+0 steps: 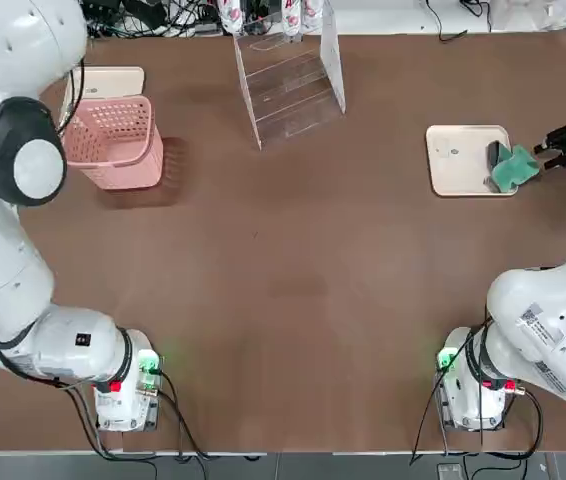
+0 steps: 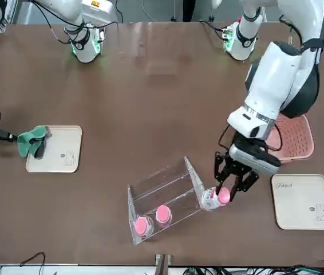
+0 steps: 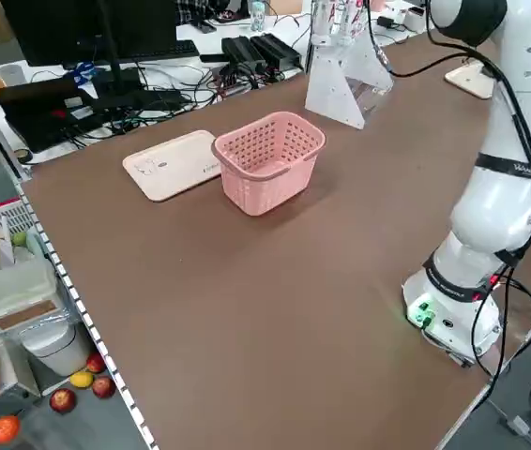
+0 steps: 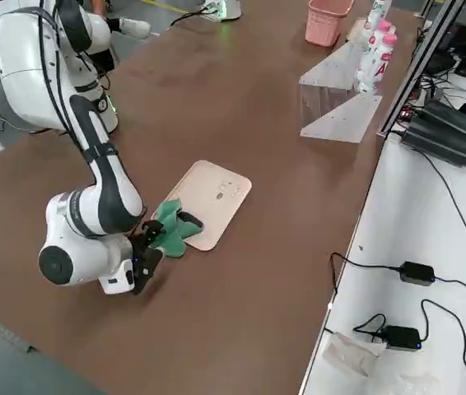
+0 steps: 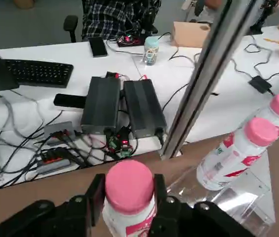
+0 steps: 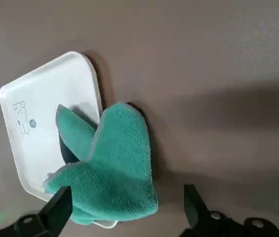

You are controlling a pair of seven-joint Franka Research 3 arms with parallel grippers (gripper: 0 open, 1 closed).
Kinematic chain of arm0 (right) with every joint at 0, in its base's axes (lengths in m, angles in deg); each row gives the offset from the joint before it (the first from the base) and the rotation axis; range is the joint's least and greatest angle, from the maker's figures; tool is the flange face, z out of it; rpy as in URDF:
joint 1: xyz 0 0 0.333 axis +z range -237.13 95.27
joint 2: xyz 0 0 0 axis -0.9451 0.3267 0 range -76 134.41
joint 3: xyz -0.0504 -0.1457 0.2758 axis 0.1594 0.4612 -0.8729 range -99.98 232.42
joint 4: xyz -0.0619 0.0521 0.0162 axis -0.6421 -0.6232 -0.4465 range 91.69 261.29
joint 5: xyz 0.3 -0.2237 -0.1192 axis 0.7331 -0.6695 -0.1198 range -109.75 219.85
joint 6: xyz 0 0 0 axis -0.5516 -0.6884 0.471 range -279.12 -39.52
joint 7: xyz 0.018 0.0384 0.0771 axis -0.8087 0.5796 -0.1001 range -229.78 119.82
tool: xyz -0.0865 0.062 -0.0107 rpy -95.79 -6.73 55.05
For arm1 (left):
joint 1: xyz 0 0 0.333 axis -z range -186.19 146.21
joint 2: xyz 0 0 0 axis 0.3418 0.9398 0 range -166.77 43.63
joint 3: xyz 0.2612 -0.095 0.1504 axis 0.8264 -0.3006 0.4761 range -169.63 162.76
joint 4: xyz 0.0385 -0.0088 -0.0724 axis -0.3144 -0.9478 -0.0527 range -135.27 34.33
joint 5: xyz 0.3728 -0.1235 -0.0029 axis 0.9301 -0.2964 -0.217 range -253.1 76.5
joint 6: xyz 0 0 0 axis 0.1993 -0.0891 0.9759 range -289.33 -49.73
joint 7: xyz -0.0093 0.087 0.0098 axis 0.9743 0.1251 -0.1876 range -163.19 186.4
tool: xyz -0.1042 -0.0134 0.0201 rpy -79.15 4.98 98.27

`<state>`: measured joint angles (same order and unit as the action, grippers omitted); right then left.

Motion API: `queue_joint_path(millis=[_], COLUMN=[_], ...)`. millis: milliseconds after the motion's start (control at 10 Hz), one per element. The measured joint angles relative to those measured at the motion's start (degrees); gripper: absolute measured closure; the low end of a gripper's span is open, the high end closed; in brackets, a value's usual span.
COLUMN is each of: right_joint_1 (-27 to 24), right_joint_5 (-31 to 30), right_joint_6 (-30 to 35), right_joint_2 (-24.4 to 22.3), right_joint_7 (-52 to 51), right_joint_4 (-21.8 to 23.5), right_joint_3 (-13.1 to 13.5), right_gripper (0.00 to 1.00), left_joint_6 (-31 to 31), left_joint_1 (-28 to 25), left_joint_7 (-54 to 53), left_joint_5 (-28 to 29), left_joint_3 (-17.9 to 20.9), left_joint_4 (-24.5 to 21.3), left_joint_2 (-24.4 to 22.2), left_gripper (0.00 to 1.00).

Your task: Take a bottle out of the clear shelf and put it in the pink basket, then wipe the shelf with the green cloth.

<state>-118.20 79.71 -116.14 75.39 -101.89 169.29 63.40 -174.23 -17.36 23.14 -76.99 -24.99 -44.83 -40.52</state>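
Three bottles show in your front view: your left gripper (image 2: 233,186) pinches one bottle (image 2: 214,197) beside the clear shelf (image 2: 165,197), two standing within. Your right wrist view shows your right gripper (image 6: 128,197) spread, near one green cloth (image 6: 110,168).

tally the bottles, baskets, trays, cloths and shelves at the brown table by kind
white plastic bottles with pink caps: 3 (one in the left end effector by the shelf)
pink lattice plastic basket: 1
flat cream trays: 2
soft teal-green cloth: 1
clear acrylic stepped shelf: 1
total: 8
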Motion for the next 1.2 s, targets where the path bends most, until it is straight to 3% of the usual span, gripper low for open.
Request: queue_joint_path(millis=[800,1200], right_joint_1=[-1.0,-1.0], right_joint_5=[-0.1,-0.1], right_joint_6=[2.8,3.0], right_joint_2=[1.3,1.9], right_joint_7=[-0.5,-0.1], right_joint_4=[0.0,0.0], right_joint_3=[-1.8,-2.3], right_gripper=[0.0,0.0], left_joint_6=[25.2,37.6], left_joint_1=[-11.1,-21.1], left_joint_7=[-7.6,-24.7], left_joint_5=[0.2,-7.1], left_joint_3=[-0.1,-0.1], left_joint_4=[-4.4,-4.6], left_joint_2=[-10.2,-13.3], left_gripper=[0.56,0.56])
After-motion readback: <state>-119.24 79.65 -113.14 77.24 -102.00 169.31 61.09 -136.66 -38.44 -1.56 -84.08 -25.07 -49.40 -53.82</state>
